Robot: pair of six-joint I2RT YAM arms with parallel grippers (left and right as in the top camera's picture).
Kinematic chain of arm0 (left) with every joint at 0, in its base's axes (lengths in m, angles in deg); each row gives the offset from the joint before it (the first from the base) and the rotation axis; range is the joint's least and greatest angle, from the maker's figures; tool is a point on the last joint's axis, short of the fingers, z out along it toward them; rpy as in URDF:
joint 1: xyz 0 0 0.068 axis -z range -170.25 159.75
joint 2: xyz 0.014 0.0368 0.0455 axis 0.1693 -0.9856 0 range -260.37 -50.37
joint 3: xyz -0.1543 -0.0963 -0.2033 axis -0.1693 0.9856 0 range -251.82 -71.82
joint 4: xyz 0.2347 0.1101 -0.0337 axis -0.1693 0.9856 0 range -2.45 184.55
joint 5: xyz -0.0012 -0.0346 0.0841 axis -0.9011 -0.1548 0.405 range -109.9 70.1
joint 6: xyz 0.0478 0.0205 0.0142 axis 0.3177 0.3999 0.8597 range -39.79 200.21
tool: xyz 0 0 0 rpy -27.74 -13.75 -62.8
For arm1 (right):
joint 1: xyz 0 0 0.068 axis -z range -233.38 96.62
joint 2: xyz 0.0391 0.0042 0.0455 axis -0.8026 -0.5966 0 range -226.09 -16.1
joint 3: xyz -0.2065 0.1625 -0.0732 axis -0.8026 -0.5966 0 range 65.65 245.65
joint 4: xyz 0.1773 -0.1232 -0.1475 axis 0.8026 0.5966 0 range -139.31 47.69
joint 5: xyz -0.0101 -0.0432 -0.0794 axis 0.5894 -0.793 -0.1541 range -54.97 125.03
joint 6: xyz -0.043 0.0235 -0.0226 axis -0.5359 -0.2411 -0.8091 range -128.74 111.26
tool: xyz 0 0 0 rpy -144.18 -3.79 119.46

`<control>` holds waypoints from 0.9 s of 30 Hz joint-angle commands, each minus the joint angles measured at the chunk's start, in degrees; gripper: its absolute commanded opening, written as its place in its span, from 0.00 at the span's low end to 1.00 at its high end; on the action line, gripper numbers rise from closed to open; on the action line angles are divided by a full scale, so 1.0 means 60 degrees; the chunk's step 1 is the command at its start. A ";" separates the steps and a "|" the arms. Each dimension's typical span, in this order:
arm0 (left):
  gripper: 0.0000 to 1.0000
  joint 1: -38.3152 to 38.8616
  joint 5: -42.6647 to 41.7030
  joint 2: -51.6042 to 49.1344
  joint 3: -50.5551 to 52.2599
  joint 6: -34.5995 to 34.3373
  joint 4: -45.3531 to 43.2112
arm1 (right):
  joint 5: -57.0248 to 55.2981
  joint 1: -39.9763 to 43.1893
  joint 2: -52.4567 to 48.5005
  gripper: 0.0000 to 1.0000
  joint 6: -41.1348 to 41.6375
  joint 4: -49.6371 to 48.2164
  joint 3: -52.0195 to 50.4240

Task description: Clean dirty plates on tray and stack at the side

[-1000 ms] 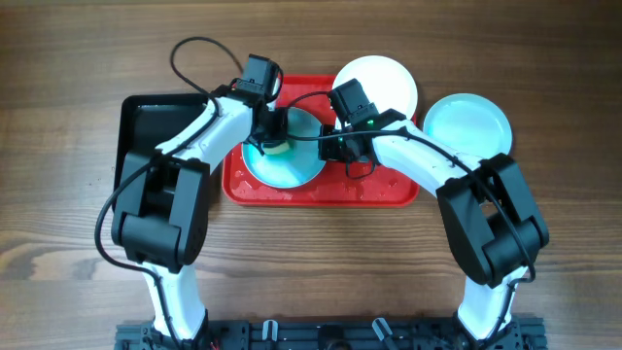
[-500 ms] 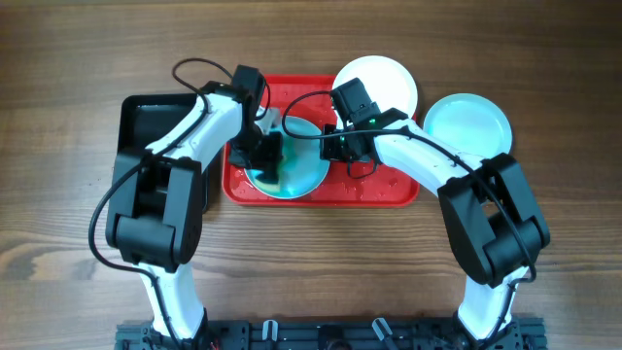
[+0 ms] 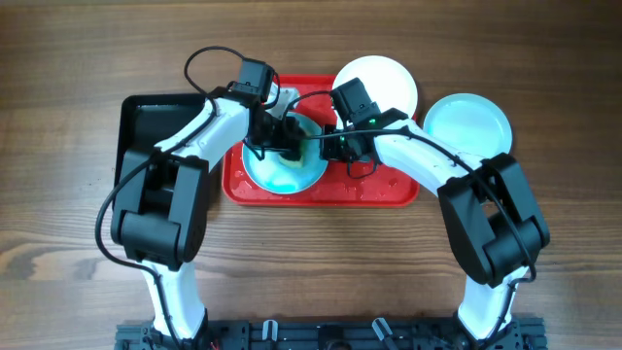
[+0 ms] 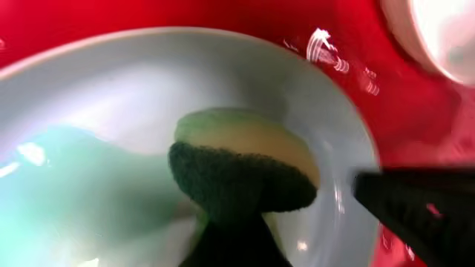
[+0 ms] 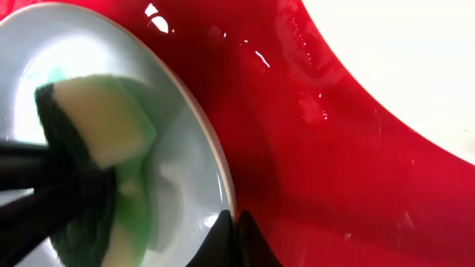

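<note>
A pale turquoise plate lies in the left part of the red tray, with a green smear on it. My left gripper is shut on a yellow sponge with a dark green scrub side and presses it on the plate. My right gripper is shut on the plate's right rim, its fingertips pinching it. A white plate overlaps the tray's far right corner. A second turquoise plate lies on the table to the right.
A smaller black tray lies left of the red tray, under my left arm. The red tray's floor is wet and glossy. Wooden table lies all around.
My left gripper has swept the sponge over the plate, from its far left to the left side, then to near its middle. The right gripper has held still on the rim.
</note>
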 commanded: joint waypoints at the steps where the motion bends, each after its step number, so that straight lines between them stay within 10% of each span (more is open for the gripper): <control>1: 0.04 -0.0033 0.4087 -0.0197 0.0044 -0.2594 0.0102 | 0.0076 -0.0011 -0.0062 0.04 -0.0018 -0.0022 0.0117; 6: 0.04 -0.0222 0.6652 -0.0197 0.0029 -0.4605 0.1257 | 0.0076 -0.0011 -0.0062 0.04 0.0004 -0.0022 0.0113; 18: 0.04 -0.0084 0.5056 0.0969 -0.2448 -0.4295 0.4142 | -0.0004 -0.0015 -0.0106 0.04 0.0000 -0.0069 0.0073; 23: 0.04 -0.0142 0.4969 0.1687 -0.2667 -0.3428 0.4036 | 0.0160 -0.0025 -0.0361 0.29 0.0124 -0.0255 0.0029; 27: 0.04 -0.0175 0.4965 0.1504 -0.2663 -0.3231 0.4025 | 0.0528 -0.0080 -0.0583 0.27 0.0550 -0.0200 0.0025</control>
